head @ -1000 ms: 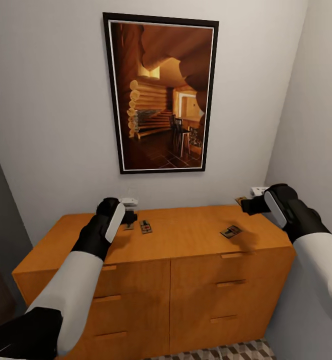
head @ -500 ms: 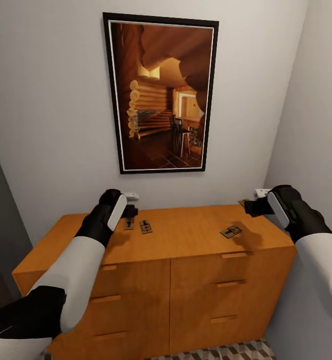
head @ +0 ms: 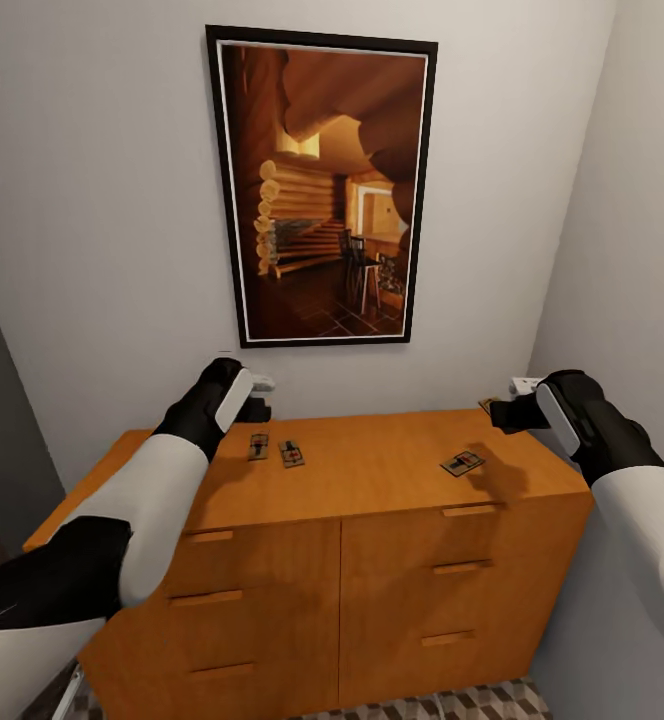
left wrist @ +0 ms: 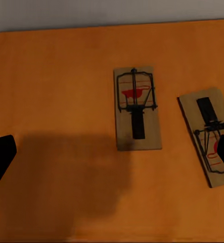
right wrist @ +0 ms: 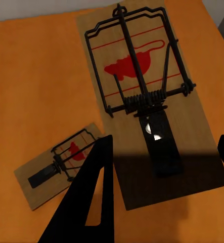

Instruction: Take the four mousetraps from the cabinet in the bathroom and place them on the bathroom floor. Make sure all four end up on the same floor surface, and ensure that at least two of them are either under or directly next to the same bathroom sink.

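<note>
Three of the four mousetraps (head: 291, 454) are laid flat on the cabinet (head: 372, 470) top w/ both grippers hovered above — left gripper (head: 256, 408) over the left pair, jaws spread, right gripper (head: 499, 412) holding the fourth trap over the back-right corner.

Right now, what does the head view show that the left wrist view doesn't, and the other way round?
Head view alone: the framed picture on the wall, the cabinet's drawer fronts, both arms, a third mousetrap lying toward the right gripper, and a strip of patterned floor tiles.
Left wrist view alone: close detail of the traps, with red bait marks and dark wire bars, and the gripper's shadow on the wood.
Both: the orange cabinet top and the pair of mousetraps below the left gripper.
</note>
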Motion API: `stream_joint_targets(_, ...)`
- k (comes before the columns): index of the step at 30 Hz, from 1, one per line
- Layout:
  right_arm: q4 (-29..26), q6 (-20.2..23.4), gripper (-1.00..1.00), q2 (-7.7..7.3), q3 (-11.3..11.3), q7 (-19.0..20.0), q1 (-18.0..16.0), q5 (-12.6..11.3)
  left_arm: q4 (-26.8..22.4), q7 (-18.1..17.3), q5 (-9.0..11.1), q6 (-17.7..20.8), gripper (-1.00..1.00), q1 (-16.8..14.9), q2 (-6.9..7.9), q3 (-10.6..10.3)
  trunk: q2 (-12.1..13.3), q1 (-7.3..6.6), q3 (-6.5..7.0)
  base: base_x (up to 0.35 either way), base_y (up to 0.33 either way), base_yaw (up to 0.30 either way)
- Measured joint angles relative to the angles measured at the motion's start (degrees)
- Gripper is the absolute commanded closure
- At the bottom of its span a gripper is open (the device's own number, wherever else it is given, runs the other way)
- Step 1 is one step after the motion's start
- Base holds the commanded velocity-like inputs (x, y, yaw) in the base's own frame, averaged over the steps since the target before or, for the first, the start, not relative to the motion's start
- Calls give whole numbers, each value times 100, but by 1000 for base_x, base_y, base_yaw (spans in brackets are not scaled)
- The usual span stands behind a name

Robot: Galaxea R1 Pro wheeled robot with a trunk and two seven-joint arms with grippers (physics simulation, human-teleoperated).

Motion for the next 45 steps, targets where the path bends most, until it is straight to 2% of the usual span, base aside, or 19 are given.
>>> stream_joint_targets(2,0,0,100,0,2,0,0,1,136,2,-4,-6,-100,-30,19,1,-1,0,0,0,0,0)
stream_joint_targets(6,87,0,100,-84,-12,-31,0,17,264,-17,128,31,-100,-38,6,107,-1,0,0,0,0,0)
stream_joint_targets(11,88,0,100,-72,-12,-30,0,40,281,-139,92,33,-100,-37,-1,66,-1,0,0,0,0,0)
stream_joint_targets(18,80,0,100,-273,4,-16,0,152,414,-192,276,33,-100,-36,2,52,-1,0,0,1,0,0)
stream_joint_targets(21,80,0,100,-309,3,-14,0,157,423,-197,348,30,-100,-36,3,50,-1,-1,1,96,0,0)
stream_joint_targets(40,79,0,100,-340,4,-14,0,135,430,-130,346,17,-100,-36,20,49,-1,-3,1,290,0,0)
stream_joint_targets(45,90,0,100,-349,1,-19,0,122,450,-129,356,17,-100,-36,19,49,-1,-1,0,119,0,0)
